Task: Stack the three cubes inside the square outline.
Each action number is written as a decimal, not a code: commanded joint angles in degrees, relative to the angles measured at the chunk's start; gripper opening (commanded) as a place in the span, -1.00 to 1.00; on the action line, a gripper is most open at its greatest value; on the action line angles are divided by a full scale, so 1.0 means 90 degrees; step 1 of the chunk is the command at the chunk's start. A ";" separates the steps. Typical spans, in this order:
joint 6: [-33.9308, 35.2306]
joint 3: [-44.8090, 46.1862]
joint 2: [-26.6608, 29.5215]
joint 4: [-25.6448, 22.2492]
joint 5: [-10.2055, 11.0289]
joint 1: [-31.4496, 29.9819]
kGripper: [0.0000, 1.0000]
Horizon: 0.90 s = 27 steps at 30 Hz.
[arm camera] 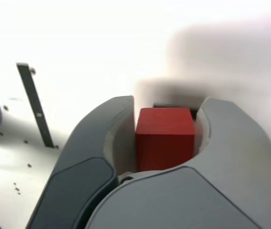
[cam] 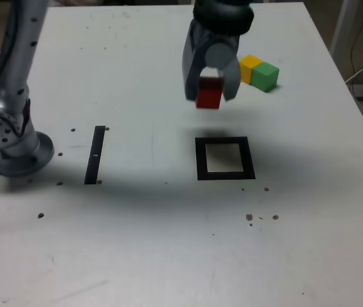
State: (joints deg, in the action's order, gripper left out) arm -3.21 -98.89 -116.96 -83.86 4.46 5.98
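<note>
My gripper (cam: 210, 96) hangs above the table, shut on the red cube (cam: 208, 97), which sits between the grey jaws in the wrist view as the red cube (arm camera: 165, 137). It hovers a little behind the black square outline (cam: 199, 160), whose white centre holds nothing. The yellow cube (cam: 250, 67) and the green cube (cam: 265, 77) rest side by side, touching, on the table at the exterior view's right of the gripper. In the wrist view only a thin dark edge of the outline shows past the cube.
A narrow black strip (cam: 94, 155) lies on the white table at the exterior view's left of the outline, also seen as the strip (arm camera: 35, 105). The arm's grey base (cam: 12, 147) stands at the far left. Small dark specks dot the table (cam: 169, 243).
</note>
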 commanded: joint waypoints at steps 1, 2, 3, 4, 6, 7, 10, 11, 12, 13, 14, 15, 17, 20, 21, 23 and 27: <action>0.0088 0.0253 0.0140 0.0216 -0.0104 -0.0133 -0.23; 0.0121 0.0368 0.0179 0.0317 -0.0150 -0.0202 -0.23; 0.0154 0.0477 0.0213 0.0419 -0.0195 -0.0268 -0.23; 0.0184 0.0579 0.0241 0.0517 -0.0238 -0.0333 -0.23; 0.0252 0.0749 0.0274 0.0691 -0.0309 -0.0460 -0.23; 0.0282 0.0819 0.0283 0.0776 -0.0338 -0.0516 -0.23; 0.0404 0.0982 0.0289 0.1021 -0.0395 -0.0689 -0.23; 0.0436 0.1009 0.0284 0.1077 -0.0402 -0.0730 -0.23; 0.0464 0.1028 0.0275 0.1126 -0.0409 -0.0764 -0.23; 0.0490 0.1041 0.0264 0.1166 -0.0412 -0.0793 -0.23; 0.0511 0.1049 0.0252 0.1197 -0.0410 -0.0818 -0.23; 0.0528 0.1052 0.0238 0.1221 -0.0405 -0.0836 -0.23; 0.0547 0.1053 0.0208 0.1267 -0.0392 -0.0855 -0.23; 0.0553 0.1086 0.0165 0.1374 -0.0369 -0.0859 -0.23; 0.0553 0.1103 0.0152 0.1417 -0.0362 -0.0860 -0.23; 0.0553 0.1138 0.0119 0.1502 -0.0355 -0.0860 -0.23; 0.0565 0.1201 0.0051 0.1656 -0.0348 -0.0860 -0.23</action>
State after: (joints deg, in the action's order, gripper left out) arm 1.67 -88.39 -116.04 -69.35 1.23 -1.68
